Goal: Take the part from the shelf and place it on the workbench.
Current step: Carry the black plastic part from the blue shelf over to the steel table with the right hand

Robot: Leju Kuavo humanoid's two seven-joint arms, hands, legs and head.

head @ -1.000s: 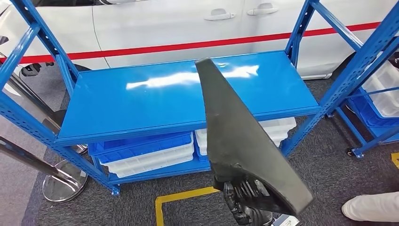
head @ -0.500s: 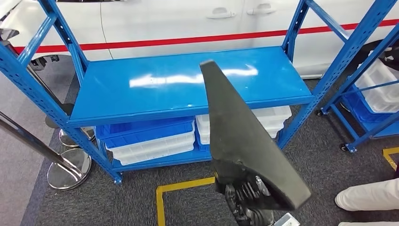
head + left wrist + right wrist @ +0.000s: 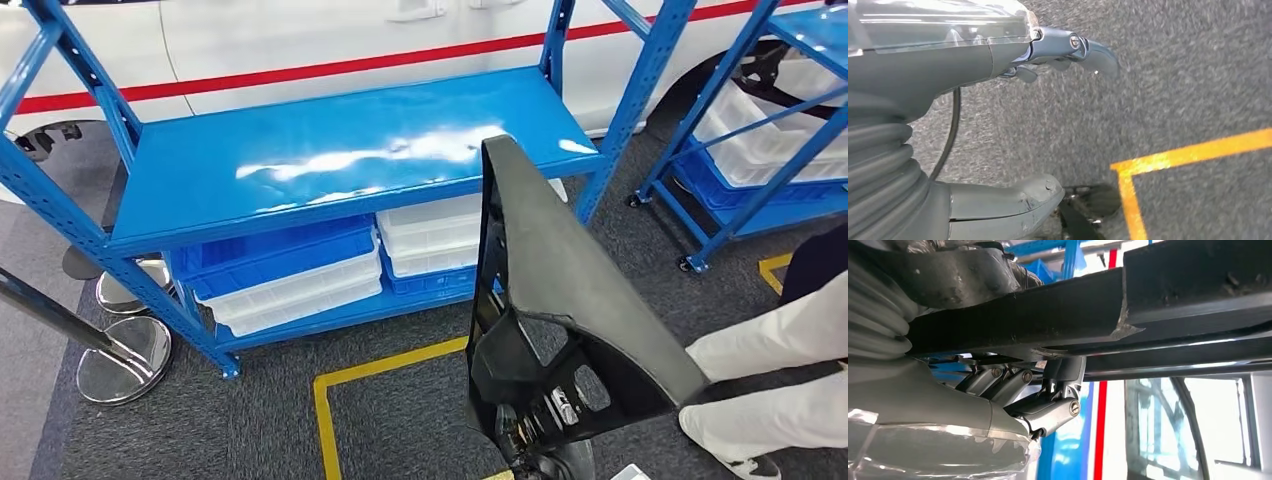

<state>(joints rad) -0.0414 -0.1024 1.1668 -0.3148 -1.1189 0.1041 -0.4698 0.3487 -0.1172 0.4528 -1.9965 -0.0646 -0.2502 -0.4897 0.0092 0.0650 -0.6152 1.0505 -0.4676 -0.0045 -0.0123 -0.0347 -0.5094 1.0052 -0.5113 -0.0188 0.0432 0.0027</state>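
A blue steel shelf (image 3: 330,160) is seen ahead with its upper deck bare, white and blue bins (image 3: 300,285) stored beneath, and a white car (image 3: 300,40) behind. Open grey carpet (image 3: 400,420) marked with yellow floor tape (image 3: 385,365) lies between shelf and robot. A person's white-trousered legs (image 3: 770,370) are placed close at the right. The black car trim part (image 3: 560,290) is held upright, clear of the shelf, gripped at its lower end by the right hand (image 3: 1013,390). The left hand (image 3: 1038,125) hangs over carpet, fingers apart, holding nothing
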